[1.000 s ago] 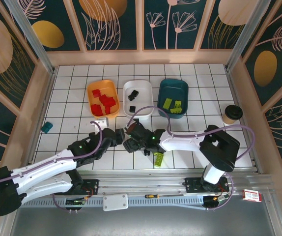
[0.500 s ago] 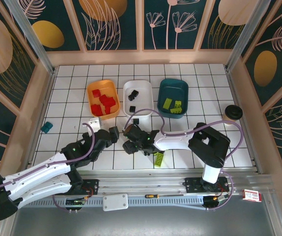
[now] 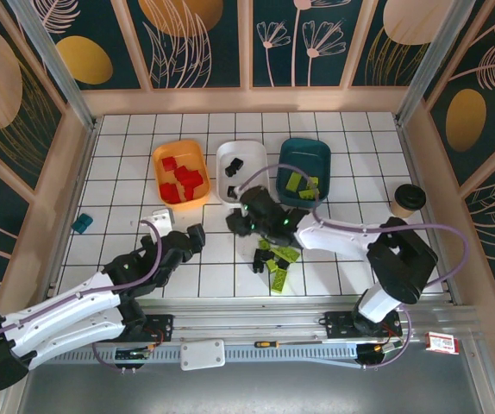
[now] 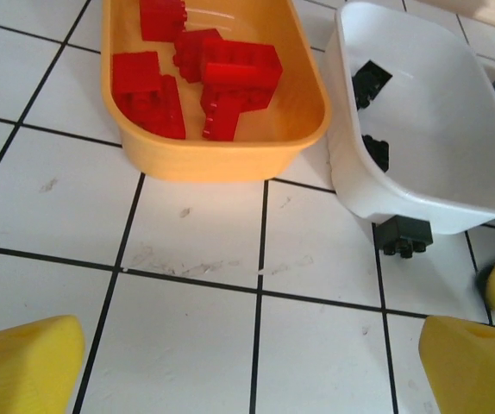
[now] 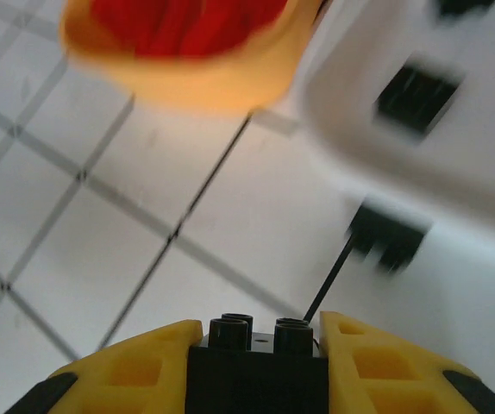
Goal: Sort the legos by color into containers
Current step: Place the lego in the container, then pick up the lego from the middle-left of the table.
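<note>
The left gripper (image 4: 247, 362) stands wide and empty, lower left over the white tiled desk (image 4: 187, 336). Small red plastic lego bricks (image 4: 204, 82) fill the orange plastic tray (image 4: 222, 159). At centre, the right gripper (image 5: 259, 362) pinches a small black plastic lego brick (image 5: 256, 386), and the white plastic tray (image 5: 454, 164) beyond it is blurred.

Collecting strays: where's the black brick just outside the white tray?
Left wrist view, right side: the black brick lies by the white tray's near edge.
</note>
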Controlling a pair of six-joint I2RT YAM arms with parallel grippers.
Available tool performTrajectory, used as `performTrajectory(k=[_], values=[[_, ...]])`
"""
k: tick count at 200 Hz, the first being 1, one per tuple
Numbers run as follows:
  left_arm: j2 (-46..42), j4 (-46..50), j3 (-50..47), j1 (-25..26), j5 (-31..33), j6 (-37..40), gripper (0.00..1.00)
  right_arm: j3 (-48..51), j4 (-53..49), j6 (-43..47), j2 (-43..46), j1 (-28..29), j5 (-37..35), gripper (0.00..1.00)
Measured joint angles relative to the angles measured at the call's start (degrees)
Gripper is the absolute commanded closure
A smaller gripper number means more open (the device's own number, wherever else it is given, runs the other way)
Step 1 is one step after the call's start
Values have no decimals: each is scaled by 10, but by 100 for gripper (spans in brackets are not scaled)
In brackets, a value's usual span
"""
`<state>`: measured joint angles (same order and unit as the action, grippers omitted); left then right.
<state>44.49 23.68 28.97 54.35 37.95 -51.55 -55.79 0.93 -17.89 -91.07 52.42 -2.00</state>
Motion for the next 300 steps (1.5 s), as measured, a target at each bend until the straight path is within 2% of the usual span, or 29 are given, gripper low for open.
performTrajectory(k=[27,56,65,82,90,103,127,150,175,214,240,300], values=[[3,-11,-7,0,-15,0,1,-67,8,0,-31,-53,-1,73],[21,-38,-9,0,-36,6,1,-157,10,-4,-122,-86,-9,68],[30,-46,-11,0,-45,9,2,-178,9,-6,-150,-94,-10,62],[50,-62,-14,0,-61,16,1,-207,1,-15,-194,-106,-11,40],[60,-72,-15,0,-70,21,1,-218,-5,-23,-210,-111,-11,33],[75,-87,-17,0,-87,31,1,-229,-14,-25,-224,-117,-11,28],[99,-121,-19,0,-125,53,1,-236,-14,-30,-219,-120,-11,26],[123,-164,-19,0,-178,78,2,-218,-7,-35,-184,-120,-12,26],[168,-218,-19,1,-248,99,6,-144,10,-41,-98,-120,-16,26],[264,-275,-9,39,-334,126,12,-23,28,-55,11,-122,-26,25],[318,-291,16,62,-365,141,12,47,25,-65,56,-127,-35,25],[414,-313,70,93,-392,164,25,116,18,-78,148,-148,-47,25]])
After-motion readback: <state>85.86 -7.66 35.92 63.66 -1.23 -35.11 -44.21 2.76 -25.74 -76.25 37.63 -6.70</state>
